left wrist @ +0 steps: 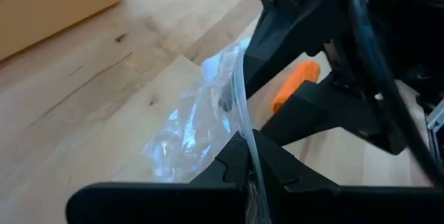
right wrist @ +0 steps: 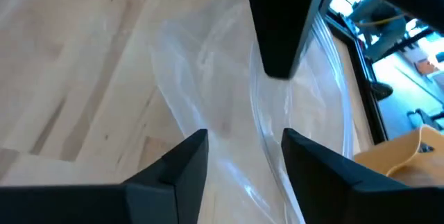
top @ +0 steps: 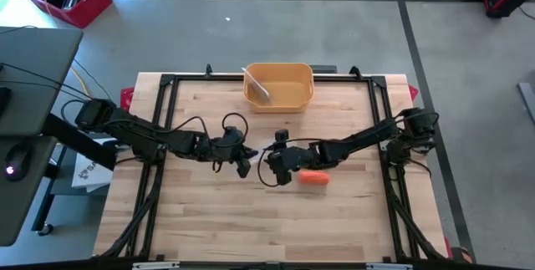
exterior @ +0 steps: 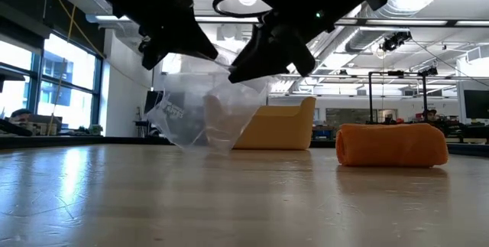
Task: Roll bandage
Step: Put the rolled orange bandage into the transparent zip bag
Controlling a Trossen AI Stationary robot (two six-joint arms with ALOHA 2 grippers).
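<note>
Left fingers (left wrist: 251, 175): we saw them clamped on the clear bag (exterior: 210, 117).
Right fingers (right wrist: 239, 158): we saw them parted astride the bag's rim.
Bandage (top: 313, 178): we found it rolled, on the tabletop (top: 217, 228) beside the right fingers.

Glossy clear plastic bag (exterior: 206, 121), matt wood table (top: 251, 220) — orange cloth roll (exterior: 392, 144)

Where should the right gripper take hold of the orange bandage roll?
Across the middle of the orange bandage roll, coming from above. It lies on its side on the table, clear of the plastic bag, so the fingers can straddle its short width.
</note>
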